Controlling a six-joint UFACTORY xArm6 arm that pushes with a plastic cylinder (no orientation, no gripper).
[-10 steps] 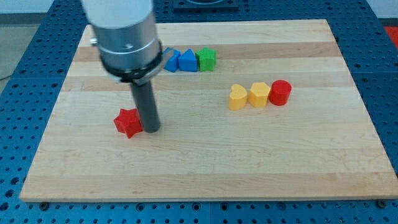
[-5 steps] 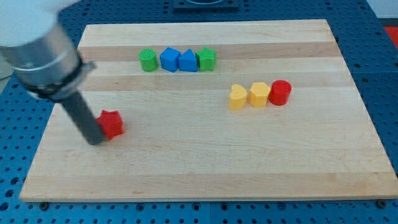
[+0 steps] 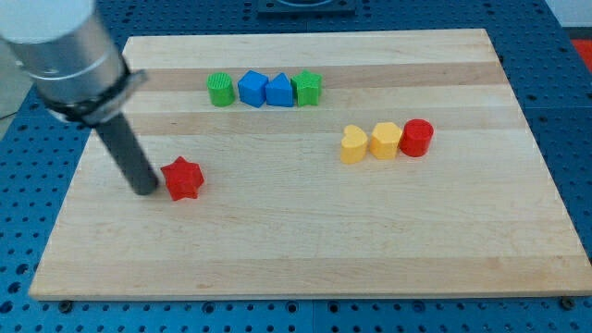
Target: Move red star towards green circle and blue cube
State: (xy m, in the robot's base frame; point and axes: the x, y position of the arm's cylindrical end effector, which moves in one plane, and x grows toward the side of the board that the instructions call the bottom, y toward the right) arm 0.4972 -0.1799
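Note:
The red star (image 3: 183, 178) lies on the wooden board (image 3: 305, 240) at the view's left. My tip (image 3: 145, 190) rests just left of the star, touching or almost touching it. The green circle (image 3: 220, 89) stands near the view's top, with the blue cube (image 3: 252, 89) right beside it on its right. Both are well above and to the right of the star.
A blue triangle block (image 3: 279, 91) and a green star (image 3: 307, 88) continue the top row to the right. A yellow heart (image 3: 352, 145), a yellow pentagon-like block (image 3: 386, 140) and a red cylinder (image 3: 417, 137) form a row at the view's right.
My tip went from the star's right side round to its left. The star slid left, then back a little to the right.

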